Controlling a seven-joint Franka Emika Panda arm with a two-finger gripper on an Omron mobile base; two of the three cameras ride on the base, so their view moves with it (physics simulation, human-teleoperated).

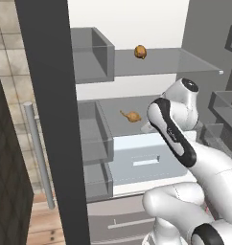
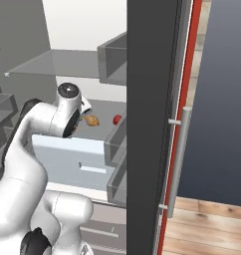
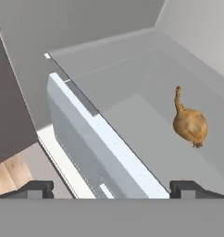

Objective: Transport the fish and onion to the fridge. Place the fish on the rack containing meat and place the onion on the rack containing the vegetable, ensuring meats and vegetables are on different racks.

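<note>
Spread wide and empty, your claw (image 3: pixel 112 189) shows two dark tips at the bottom of the hand view, above the pale drawer front (image 3: pixel 104 143), with the onion (image 3: pixel 190 122) lying on the middle fridge rack (image 3: pixel 132 83) beyond. From the left base view, the onion (image 1: pixel 131 116) sits on that rack and a brown item (image 1: pixel 140 51) on the glass shelf above (image 1: pixel 175 60). From the right base view, a red vegetable (image 2: pixel 117 119) lies near the onion (image 2: pixel 92 120), so it seems correctly placed; back out level, clear of the drawer.

pale drawer (image 1: pixel 145 160) under the rack — small red item (image 2: pixel 117 119) at the back, door handle (image 2: pixel 178 159) right.
</note>
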